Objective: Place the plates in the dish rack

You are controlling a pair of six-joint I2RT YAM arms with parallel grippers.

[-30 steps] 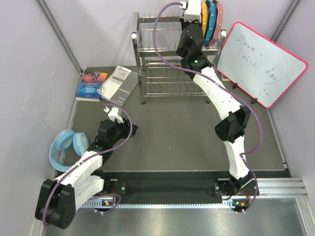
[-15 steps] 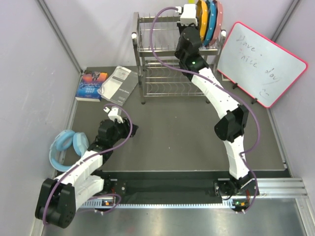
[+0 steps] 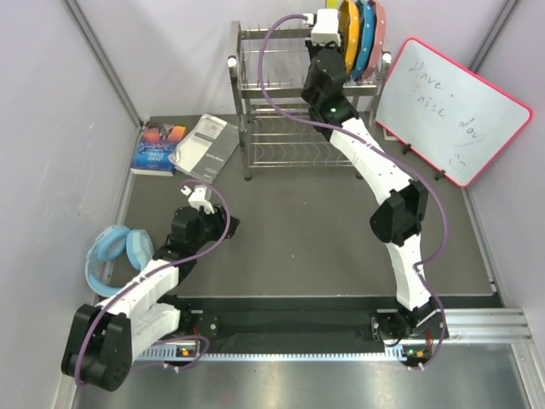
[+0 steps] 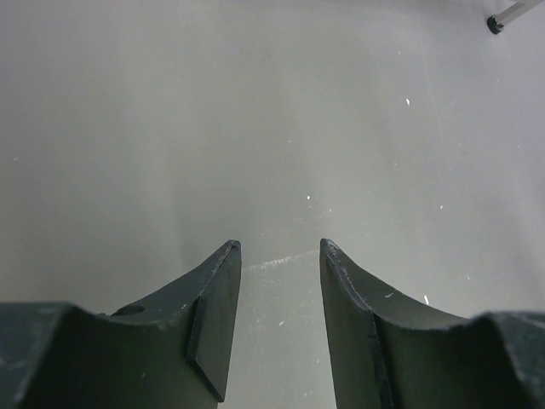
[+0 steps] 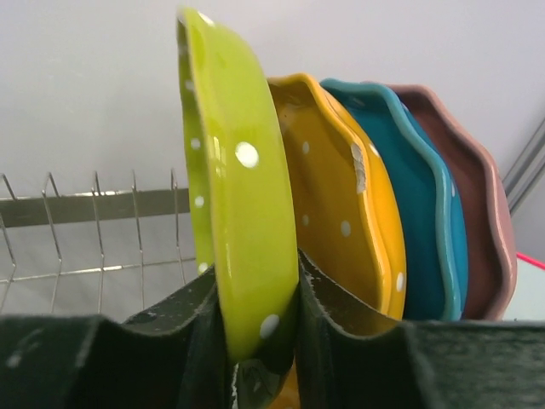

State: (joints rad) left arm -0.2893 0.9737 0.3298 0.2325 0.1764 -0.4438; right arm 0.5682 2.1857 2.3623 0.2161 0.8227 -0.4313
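My right gripper (image 5: pixel 260 294) is shut on the rim of the yellow-green plate (image 5: pixel 234 204) and holds it upright on edge over the top tier of the dish rack (image 3: pixel 272 85). The orange plate (image 5: pixel 341 213), blue plate (image 5: pixel 417 204) and pink plate (image 5: pixel 485 221) stand on edge in the rack's prongs just to its right. In the top view the orange (image 3: pixel 351 25), blue (image 3: pixel 364 30) and pink (image 3: pixel 377 34) plates show at the rack's right end; the right gripper sits at the wrist (image 3: pixel 325 24). My left gripper (image 4: pixel 279 256) is open and empty low over the dark table (image 4: pixel 272 128).
A whiteboard with a red frame (image 3: pixel 451 111) leans to the right of the rack. A book (image 3: pixel 159 146) and a booklet (image 3: pixel 204 146) lie left of the rack. A pale light-blue pair of headphones (image 3: pixel 115 251) sits at the table's left edge. Grey walls enclose the table.
My right arm has shifted slightly left along the rack's top with the yellow-green plate. The left arm has not moved.
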